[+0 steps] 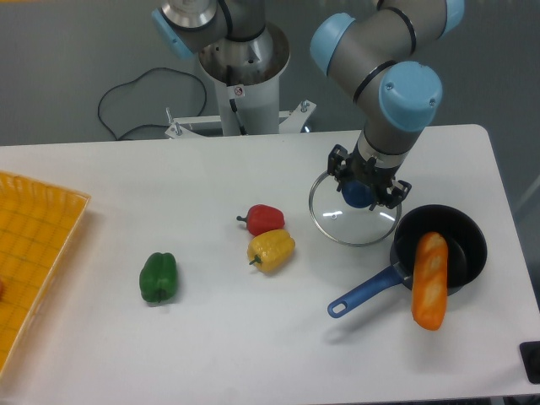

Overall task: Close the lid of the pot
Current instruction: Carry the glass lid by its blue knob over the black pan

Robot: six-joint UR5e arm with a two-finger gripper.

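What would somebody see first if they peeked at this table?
Probably the robot's claw reaching down onto the blue knob of the round clear glass lid, right of the table's middle. Next, the long orange bread loaf sticking out over the rim of the shallow black pan with a blue handle. Red, yellow and green peppers lie to the left.

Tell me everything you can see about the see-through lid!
The pot lid is round, made of clear glass with a shiny metal rim and a blue knob in the middle. It is seen against the white table, just left of the black pot, not on it. The robot's claw is right over the knob, fingers on either side of it, but whether it is squeezing cannot be told.
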